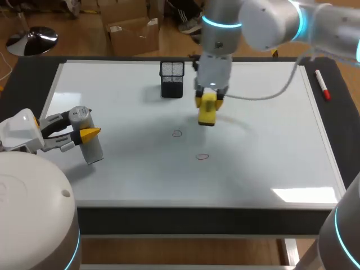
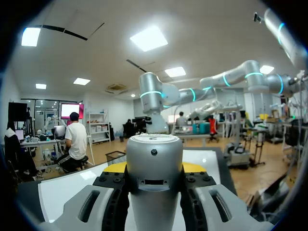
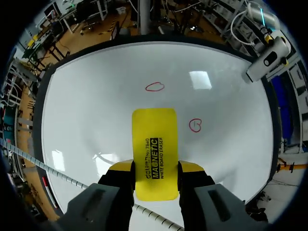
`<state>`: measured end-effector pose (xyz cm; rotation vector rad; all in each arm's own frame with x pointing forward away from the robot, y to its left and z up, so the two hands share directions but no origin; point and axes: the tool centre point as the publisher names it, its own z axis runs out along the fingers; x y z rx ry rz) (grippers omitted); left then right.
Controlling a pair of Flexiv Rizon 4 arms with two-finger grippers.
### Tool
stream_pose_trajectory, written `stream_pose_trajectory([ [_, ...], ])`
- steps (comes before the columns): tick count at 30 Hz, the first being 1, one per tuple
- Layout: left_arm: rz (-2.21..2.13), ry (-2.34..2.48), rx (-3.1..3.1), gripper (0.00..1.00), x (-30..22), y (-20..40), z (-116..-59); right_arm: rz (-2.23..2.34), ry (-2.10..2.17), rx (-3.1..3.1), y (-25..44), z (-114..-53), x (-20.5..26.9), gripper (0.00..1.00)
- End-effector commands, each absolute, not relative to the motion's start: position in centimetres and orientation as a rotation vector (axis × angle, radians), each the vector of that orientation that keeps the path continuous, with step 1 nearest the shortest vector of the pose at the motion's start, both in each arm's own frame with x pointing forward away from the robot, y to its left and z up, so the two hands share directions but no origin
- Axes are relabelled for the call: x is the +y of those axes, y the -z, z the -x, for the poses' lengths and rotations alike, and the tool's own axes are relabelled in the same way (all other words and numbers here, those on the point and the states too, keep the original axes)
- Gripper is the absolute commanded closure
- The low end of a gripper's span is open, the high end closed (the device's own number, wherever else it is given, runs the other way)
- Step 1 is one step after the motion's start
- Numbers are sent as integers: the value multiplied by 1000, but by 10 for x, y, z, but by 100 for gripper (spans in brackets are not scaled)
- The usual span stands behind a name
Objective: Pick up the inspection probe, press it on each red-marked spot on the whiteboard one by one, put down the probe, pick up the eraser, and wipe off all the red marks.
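Closest to the head camera, at the lower left of the frame, sits the white dome of my left arm [image 1: 31,208]. It comes in from the left edge, wrist level, and the left gripper [image 1: 84,134] points rightward over the left part of the whiteboard [image 1: 270,146]. Its fingers are clamped on the inspection probe [image 1: 89,138], a grey cylinder standing nearly upright with its lower end toward the board; I cannot tell whether that end touches. From the left wrist, the probe [image 2: 154,149] fills the gap between the fingers of that gripper [image 2: 154,168], with a yellow tip [image 2: 117,167] showing on either side.

Coming in from the upper right, my right arm [image 1: 270,22] reaches to the upper middle of the frame with its wrist pointing straight down. The right gripper [image 1: 208,100] is closed on the yellow eraser [image 1: 207,112], which hangs lengthwise below the fingers. A grey cable [image 1: 270,93] runs off to its right.

Seen from the right wrist, the eraser [image 3: 154,144] juts out ahead of the gripper [image 3: 155,168], gripped on its two long edges. Its yellow face carries black print. Two red marks [image 3: 154,87] lie on the board, one ahead of the eraser, the other [image 3: 195,125] just beside it.

In the head view those marks [image 1: 177,133] sit in the middle of the frame, below the eraser. A black mesh holder [image 1: 171,79] stands at the upper middle, and a red marker [image 1: 322,84] lies at the upper right, off the board.
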<state>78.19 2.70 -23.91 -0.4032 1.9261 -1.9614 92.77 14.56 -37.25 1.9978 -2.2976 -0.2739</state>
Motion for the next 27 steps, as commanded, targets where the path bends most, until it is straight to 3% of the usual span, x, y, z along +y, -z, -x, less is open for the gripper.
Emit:
stream_pose_trajectory([
  [1, 403, 1961, 1926, 100, 27, 238, -782, -1998, 198, -2223, 380, -930, 178, 100],
  [13, 403, 1961, 1926, 100, 27, 238, -782, -2060, 224, -2143, 398, -925, 230, 100],
  [27, 403, 1961, 1926, 100, 27, 238, -782, -2079, 177, -2133, 414, -911, 256, 100],
])
